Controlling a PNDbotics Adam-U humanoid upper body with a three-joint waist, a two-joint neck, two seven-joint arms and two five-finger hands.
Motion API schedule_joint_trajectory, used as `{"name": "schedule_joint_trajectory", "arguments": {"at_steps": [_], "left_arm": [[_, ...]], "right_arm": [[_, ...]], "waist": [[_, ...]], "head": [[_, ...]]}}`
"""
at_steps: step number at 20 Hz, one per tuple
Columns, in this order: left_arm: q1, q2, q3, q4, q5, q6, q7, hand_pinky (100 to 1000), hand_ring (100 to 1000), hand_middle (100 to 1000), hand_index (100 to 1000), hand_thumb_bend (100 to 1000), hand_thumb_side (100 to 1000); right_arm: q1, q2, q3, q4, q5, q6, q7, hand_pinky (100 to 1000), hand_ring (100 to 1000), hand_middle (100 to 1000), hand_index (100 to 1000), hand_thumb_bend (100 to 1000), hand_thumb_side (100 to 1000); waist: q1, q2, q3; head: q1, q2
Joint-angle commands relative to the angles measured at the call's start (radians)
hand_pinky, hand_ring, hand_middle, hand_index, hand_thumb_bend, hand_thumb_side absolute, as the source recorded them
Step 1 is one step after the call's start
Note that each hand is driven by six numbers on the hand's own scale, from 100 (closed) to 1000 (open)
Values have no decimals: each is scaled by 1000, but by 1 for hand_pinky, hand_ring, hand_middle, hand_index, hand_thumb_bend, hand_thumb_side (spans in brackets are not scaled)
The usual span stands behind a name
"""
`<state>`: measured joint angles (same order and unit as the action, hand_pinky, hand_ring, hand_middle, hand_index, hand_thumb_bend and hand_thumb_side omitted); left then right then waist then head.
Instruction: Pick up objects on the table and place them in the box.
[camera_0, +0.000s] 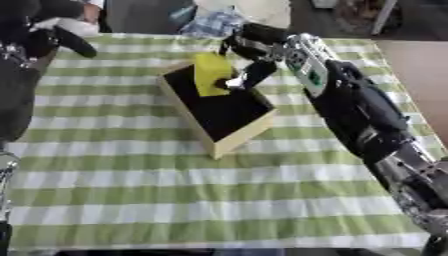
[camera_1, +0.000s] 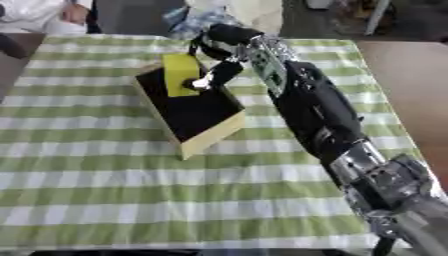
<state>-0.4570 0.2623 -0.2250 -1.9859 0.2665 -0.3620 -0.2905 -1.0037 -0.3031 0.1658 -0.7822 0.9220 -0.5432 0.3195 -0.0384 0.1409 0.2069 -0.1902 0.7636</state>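
A shallow wooden box (camera_0: 238, 138) with a black inside lies askew on the green-checked tablecloth (camera_0: 175, 190). A thick yellow block (camera_0: 211, 73) stands tilted at the box's far end, its lower part over the black inside. My right hand (camera_0: 252, 71) reaches in from the upper right, fingers curled down on the block's right edge. Whether the block touches the box floor cannot be told. My left hand (camera_0: 63, 39) is a dark shape at the far left corner of the table, away from the box.
The rest of the box's black inside holds nothing I can make out. My right forearm (camera_1: 315, 110) stretches along the table's right side. Cloth and white things (camera_0: 219, 20) lie past the far edge. The brown table top (camera_0: 429, 75) shows to the right.
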Motion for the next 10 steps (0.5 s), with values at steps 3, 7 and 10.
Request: {"name": "schedule_joint_trajectory", "arguments": {"at_steps": [3,7,10], "left_arm": [[-17,6,8,-14,1,0,-3,612,800,748,789,100,588],[-17,7,8,-14,0,1,-8,612,800,749,788,100,588],[-16,6,7,-14,-1,2,-11,611,800,749,788,100,589]], "right_arm": [[-24,-6,-20,34,33,-8,-3,120,255,227,518,286,584],[-30,-2,-23,32,35,-7,-5,370,342,317,598,304,636],[-31,0,-20,25,40,-6,10,534,416,390,658,342,682]], "waist": [[5,-11,1],[5,-10,-1],[5,-9,-2]], "head": [[4,6],[5,6],[5,6]]}}
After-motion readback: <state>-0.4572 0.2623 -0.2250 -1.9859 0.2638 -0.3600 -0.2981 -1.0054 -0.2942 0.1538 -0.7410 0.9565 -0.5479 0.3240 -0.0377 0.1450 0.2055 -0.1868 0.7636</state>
